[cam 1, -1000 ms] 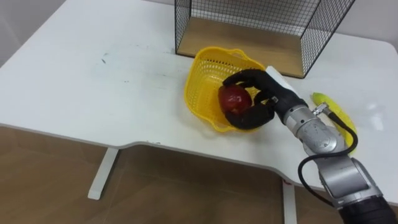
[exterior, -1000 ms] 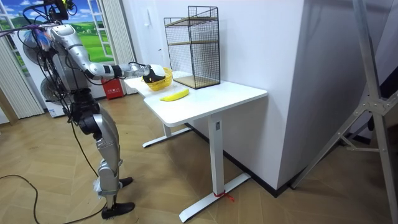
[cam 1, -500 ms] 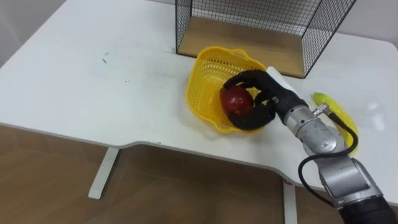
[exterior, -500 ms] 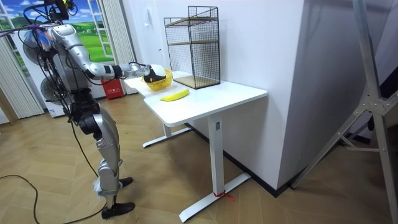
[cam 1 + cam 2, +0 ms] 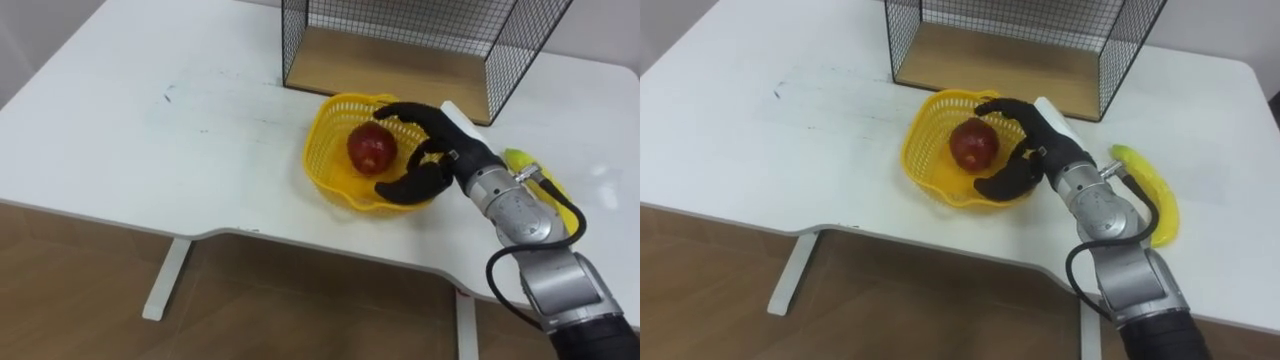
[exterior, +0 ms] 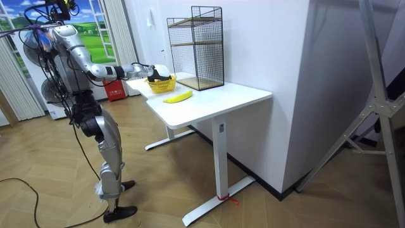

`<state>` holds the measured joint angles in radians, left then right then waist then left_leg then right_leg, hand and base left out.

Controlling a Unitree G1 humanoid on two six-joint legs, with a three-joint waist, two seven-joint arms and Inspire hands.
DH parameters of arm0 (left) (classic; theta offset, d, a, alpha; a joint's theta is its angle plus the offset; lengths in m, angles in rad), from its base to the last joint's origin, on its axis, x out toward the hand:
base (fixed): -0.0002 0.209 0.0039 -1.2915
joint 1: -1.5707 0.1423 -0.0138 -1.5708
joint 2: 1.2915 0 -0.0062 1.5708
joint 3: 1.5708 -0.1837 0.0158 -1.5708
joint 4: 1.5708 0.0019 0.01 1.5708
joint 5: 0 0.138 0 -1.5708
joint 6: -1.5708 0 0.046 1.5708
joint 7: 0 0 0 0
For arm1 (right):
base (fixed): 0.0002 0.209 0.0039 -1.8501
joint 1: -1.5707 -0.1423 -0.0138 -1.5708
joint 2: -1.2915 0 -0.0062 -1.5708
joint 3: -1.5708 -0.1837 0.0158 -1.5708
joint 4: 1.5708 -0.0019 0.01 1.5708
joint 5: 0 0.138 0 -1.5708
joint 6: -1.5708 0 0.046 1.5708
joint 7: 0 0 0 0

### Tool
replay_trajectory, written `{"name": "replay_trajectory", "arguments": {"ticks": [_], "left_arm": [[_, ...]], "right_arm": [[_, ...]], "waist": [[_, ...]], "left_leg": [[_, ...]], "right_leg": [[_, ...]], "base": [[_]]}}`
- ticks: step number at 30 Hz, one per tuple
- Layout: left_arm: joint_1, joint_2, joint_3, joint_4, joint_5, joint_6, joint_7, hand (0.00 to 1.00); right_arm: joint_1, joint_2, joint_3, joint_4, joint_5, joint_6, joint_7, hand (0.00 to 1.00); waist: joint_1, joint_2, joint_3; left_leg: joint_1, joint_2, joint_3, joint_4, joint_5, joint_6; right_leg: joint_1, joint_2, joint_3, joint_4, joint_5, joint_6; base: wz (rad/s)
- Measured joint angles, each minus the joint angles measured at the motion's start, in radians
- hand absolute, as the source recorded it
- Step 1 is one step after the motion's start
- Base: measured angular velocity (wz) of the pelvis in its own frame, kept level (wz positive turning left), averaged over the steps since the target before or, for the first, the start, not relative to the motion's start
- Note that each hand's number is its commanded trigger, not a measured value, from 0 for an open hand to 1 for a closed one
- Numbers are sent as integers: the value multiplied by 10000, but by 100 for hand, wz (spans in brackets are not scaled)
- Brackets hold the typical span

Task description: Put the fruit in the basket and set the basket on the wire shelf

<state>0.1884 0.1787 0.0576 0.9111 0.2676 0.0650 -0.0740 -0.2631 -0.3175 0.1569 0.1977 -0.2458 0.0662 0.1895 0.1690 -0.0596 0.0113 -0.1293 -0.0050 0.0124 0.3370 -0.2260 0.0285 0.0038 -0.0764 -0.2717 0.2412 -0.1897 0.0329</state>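
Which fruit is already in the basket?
The red apple sits inside the yellow basket; the banana lies outside it on the table.

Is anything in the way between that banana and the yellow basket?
Only the robot's own right arm. Its forearm lies between the banana and the yellow basket, with the right hand open over the basket's rim beside the red apple. Nothing else sits between them.

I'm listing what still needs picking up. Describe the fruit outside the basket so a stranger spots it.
On the white table, in front of the wire shelf, sits a yellow basket holding a red apple. To its right, past the robot's right hand, lies the banana: long, curved, yellow, the one fruit on the bare tabletop.
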Motion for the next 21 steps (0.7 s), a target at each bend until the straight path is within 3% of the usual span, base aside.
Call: {"name": "replay_trajectory", "arguments": {"ticks": [21], "left_arm": [[-10,0,-42,11,-23,-8,19,0]], "right_arm": [[-1,29,-51,-290,415,-1,163,0]], "waist": [[-19,-17,3]], "left_leg": [[12,-67,68,-25,31,57]], "right_leg": [[-9,-65,168,-3,-23,38]], "base": [[0]]}}
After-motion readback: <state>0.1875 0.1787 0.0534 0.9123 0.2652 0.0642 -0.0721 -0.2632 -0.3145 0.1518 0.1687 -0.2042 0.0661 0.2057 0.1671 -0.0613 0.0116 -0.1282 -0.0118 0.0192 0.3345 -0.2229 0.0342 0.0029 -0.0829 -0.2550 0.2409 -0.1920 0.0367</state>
